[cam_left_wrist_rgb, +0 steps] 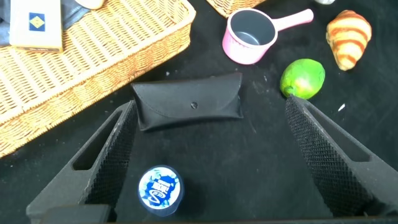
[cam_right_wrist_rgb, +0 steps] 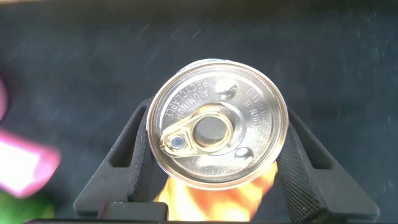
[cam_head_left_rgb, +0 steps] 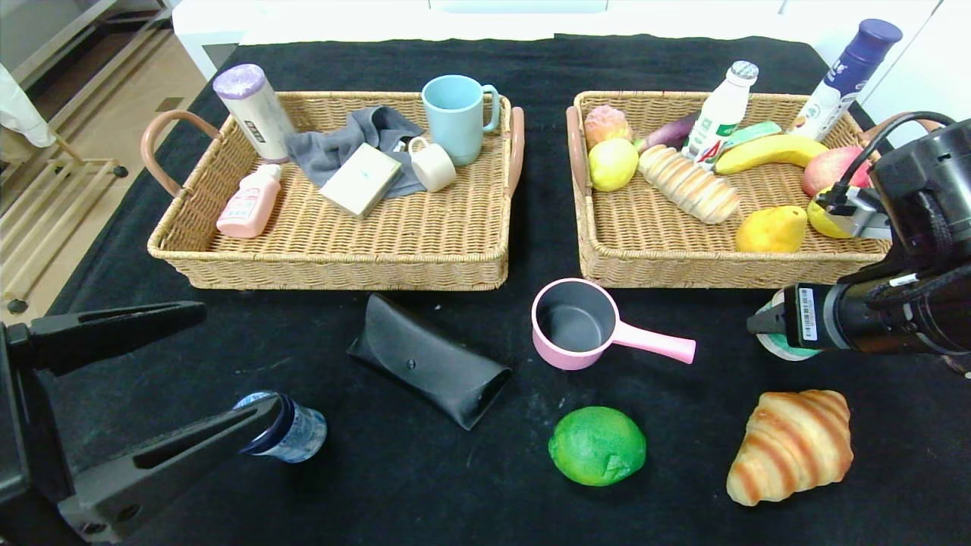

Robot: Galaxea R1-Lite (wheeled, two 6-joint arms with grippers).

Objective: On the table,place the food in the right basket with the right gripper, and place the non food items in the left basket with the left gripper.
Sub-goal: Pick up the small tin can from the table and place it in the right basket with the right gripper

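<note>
Right pincer [cam_right_wrist_rgb: 214, 171] pinching upright can [cam_right_wrist_rgb: 217, 121] at sides, just in front of right basket [cam_head_left_rgb: 728, 262]; basket lies straight beyond, so can goes up and forward over rim. Left pincer [cam_left_wrist_rgb: 208, 158] spread wide, parked near small bottle [cam_left_wrist_rgb: 160, 190] on surface [cam_head_left_rgb: 470, 470].

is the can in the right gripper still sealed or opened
Sealed. In the right wrist view the can's pull tab lies flat on an unbroken lid, with the right gripper closed around its sides.

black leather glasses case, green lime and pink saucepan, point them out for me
black leather glasses case [cam_head_left_rgb: 428, 362], head view, middle of its flap
green lime [cam_head_left_rgb: 597, 445], head view, centre of its skin
pink saucepan [cam_left_wrist_rgb: 250, 36], left wrist view, its side wall
</note>
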